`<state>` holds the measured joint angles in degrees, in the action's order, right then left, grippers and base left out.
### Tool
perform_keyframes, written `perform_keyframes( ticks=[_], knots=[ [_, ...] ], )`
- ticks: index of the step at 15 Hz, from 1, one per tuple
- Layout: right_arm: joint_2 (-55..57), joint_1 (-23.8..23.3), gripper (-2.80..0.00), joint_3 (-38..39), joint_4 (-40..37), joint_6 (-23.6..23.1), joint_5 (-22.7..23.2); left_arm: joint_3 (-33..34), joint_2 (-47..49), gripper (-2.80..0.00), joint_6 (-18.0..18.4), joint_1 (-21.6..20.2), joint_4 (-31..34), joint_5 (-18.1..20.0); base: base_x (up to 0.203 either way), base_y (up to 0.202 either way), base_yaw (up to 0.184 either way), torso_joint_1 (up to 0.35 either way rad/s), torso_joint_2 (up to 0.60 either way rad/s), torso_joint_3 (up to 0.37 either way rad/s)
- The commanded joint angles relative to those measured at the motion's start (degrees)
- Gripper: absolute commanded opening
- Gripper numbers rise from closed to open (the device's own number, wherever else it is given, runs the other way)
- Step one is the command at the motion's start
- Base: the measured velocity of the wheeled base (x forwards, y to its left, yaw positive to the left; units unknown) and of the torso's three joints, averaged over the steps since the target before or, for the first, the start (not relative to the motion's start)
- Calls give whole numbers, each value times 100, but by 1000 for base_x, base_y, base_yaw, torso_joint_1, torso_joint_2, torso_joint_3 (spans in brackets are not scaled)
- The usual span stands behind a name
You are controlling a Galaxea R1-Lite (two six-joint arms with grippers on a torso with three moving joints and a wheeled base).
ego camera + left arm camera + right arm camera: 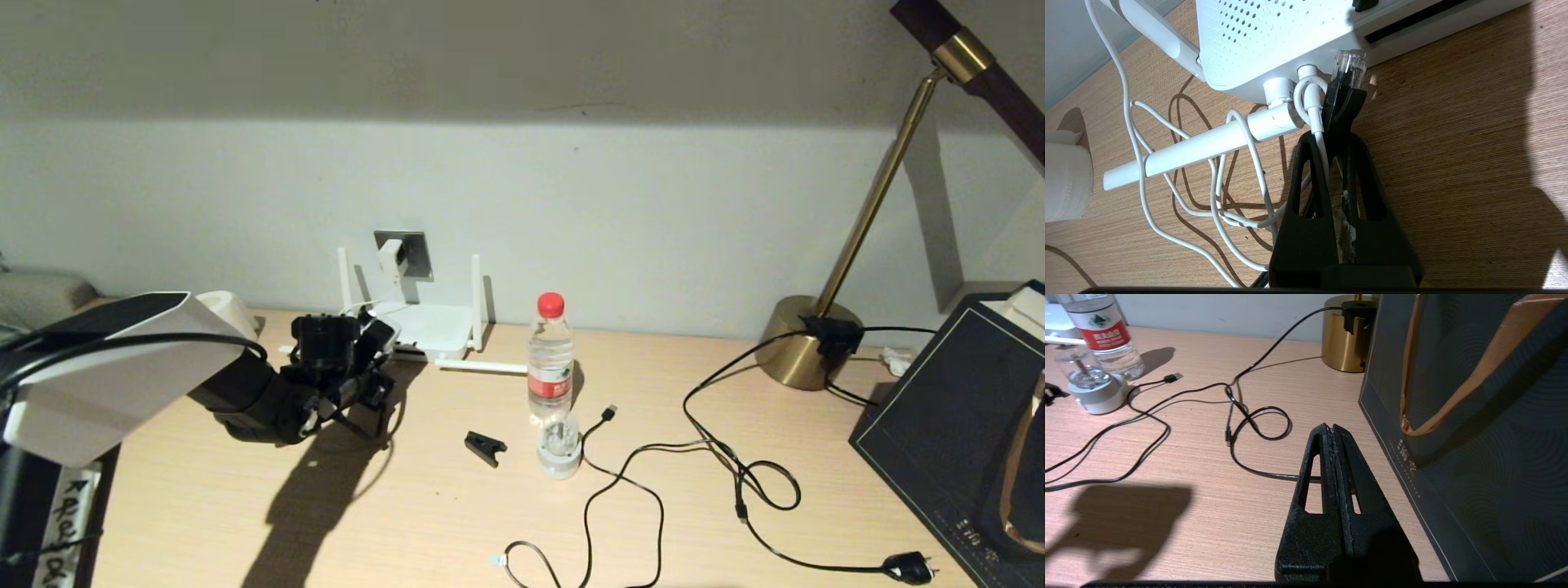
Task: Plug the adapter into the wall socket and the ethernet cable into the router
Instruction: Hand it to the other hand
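My left gripper (1331, 136) pinches the ethernet cable (1341, 96), its clear tip touching the router (1274, 41) edge at twelve o'clock. The adapter (391, 255) sits in the wall socket (416, 251). My right gripper (1333, 430) rests closed, empty.

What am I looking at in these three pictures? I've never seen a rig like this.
A two-armed robot at a desk. One picture comes from its head; the other two from cameras behind each hand. The left hand, seen in the head view at, is shut on the ethernet cable beside the router; the white cord plugged into the router also runs between its fingers. Its clear tip is not in a port yet. The adapter already sits in the wall socket. The right hand is shut on nothing, by a dark bag. A water bottle and loose black cables also lie there.
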<state>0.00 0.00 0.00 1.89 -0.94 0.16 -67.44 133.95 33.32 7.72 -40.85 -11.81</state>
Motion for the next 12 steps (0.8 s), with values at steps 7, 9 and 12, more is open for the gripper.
perform_keyframes(
  ticks=[7,9,12],
  knots=[
    [0,0,-280,53,4,-3,2,-15,-36,-280,17,2,-151,-5,0,0,0,0,0,0],
    [0,0,-280,53,4,-3,2,-6,-27,-280,17,2,-151,-5,0,0,0,0,0,0],
    [0,0,-280,53,4,-3,2,-6,-45,-280,26,1,-151,-5,0,0,0,0,0,0]
  ],
)
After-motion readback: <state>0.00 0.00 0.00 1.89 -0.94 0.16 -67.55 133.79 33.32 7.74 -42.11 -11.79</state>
